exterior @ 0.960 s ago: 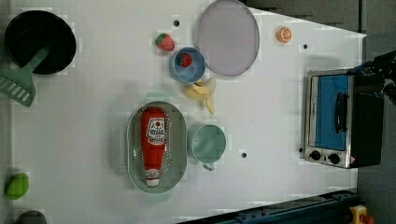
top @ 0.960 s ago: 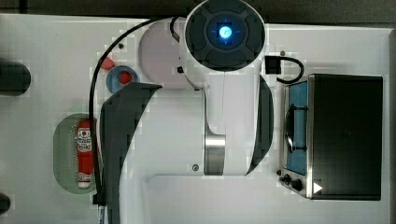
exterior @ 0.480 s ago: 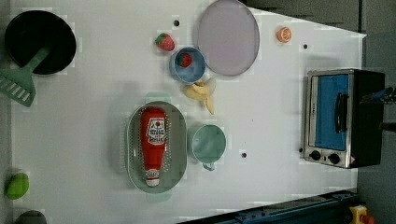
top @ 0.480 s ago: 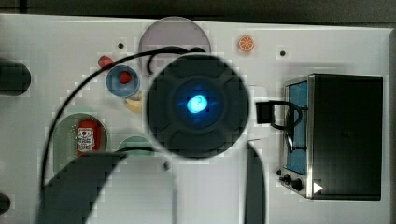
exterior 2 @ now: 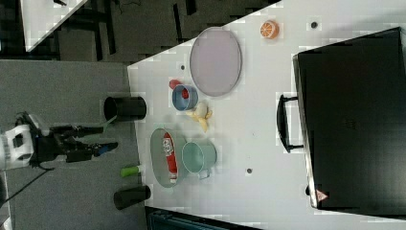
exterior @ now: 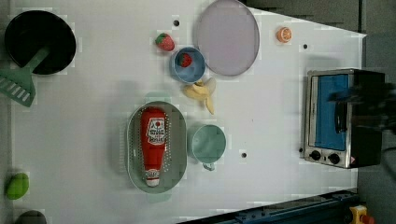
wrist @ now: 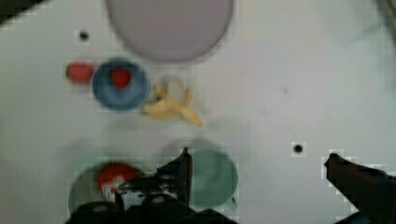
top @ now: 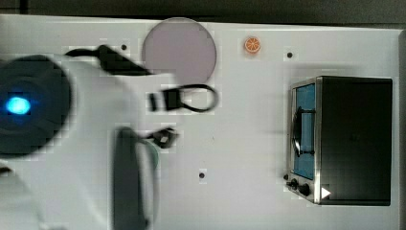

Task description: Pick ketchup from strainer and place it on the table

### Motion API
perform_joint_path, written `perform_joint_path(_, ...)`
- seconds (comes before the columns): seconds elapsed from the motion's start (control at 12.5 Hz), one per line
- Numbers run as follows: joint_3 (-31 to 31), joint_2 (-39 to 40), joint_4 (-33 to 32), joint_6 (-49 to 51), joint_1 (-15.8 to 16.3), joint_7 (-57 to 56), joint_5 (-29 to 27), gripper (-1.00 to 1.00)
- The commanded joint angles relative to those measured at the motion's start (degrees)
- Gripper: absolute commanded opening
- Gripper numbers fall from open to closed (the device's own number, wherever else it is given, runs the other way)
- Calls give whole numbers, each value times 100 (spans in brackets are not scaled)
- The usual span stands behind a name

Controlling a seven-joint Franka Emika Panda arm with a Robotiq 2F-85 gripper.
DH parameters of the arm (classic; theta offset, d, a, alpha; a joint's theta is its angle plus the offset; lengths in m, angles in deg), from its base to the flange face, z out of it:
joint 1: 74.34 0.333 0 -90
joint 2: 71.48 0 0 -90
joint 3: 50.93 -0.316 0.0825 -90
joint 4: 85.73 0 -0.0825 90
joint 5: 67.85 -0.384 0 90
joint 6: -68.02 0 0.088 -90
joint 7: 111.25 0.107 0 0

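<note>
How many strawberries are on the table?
2: one strawberry sits inside the blue bowl, the other strawberry lies on the table just beside it.

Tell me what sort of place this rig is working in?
Likely a lab tabletop staged as a play kitchen: a white table with toy food such as the ketchup in a strainer, beside a toaster oven.

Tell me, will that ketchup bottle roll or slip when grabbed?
The ketchup lies flat in the strainer, so its rounded body would probably roll if nudged. It looks like smooth plastic, likely somewhat slippery and squeezable. The open gripper could probably span it.
</note>
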Motion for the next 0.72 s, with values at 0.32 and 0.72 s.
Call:
perform_joint_path(0.32,-1507,593,-340,-587,161,341,-42,100)
perform_joint_path(0.72,-2208,1161,-1354,-2421,184,419,-24,100)
